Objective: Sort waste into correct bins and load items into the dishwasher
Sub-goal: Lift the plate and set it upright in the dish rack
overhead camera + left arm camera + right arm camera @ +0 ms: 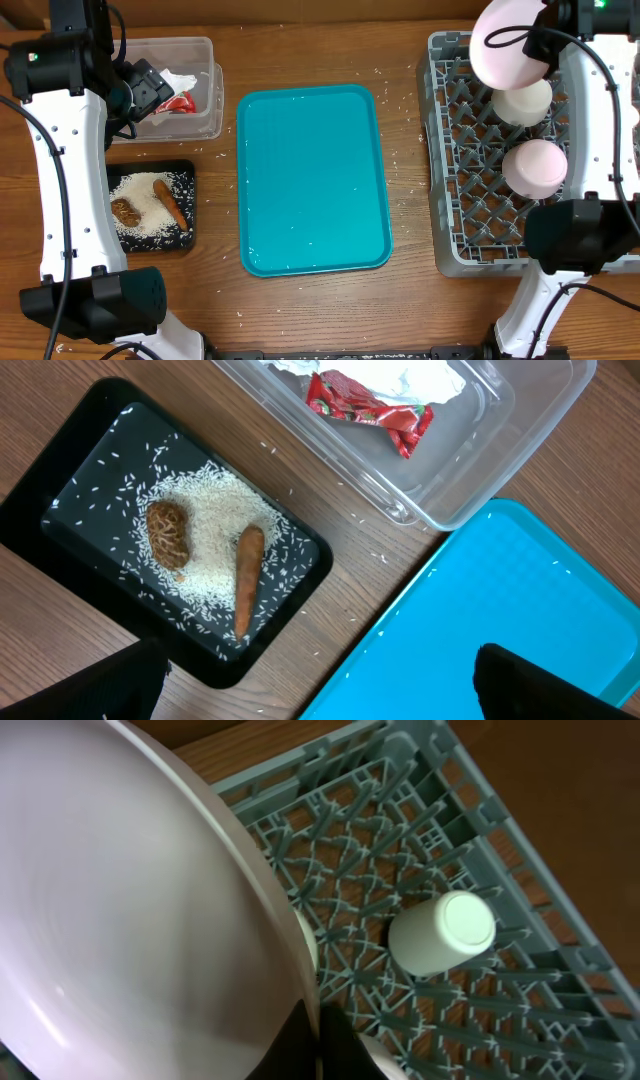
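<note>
No legible text or labels anywhere.

From the right wrist, the plate [130,900] runs off the top, left and bottom edges and hides much of the dish rack [450,840], and you see the right gripper [312,1045] gripping it only as a dark wedge at the bottom. From the left wrist, the clear tub [480,470] and its napkins [420,375] are cut by the top edge, the teal tray [520,600] by the right and bottom. There the left gripper [315,695] shows only blurred dark fingers [90,685] in the lower corners, well apart.
</note>
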You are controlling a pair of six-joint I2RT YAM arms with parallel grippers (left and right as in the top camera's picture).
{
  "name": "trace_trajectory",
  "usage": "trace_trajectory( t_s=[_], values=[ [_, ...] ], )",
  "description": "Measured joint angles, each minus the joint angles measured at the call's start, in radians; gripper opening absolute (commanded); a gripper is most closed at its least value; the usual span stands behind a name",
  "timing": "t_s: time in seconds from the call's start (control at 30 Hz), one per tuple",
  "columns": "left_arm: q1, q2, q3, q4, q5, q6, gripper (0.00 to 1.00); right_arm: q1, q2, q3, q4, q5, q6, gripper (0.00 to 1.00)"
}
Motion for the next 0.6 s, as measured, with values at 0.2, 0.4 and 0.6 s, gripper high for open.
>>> trace_trajectory(
  t_s=[0.2, 0.4, 0.6],
  values=[
    [0.0, 0.0, 0.0, 0.0, 0.0, 0.0, 1.0, 0.026, 0.0, -0.115, 0.06, 0.149, 0.02, 0.04],
    [0.0, 0.0, 0.0, 0.0, 0.0, 0.0, 1.0, 0.048, 0.003, -0.191, 0.098, 0.204, 0.031, 0.04],
    [0.0, 0.0, 0.0, 0.0, 0.0, 0.0, 1.0, 0.1, 0.003, -0.192, 0.109, 0.219, 0.035, 0.04]
  ],
)
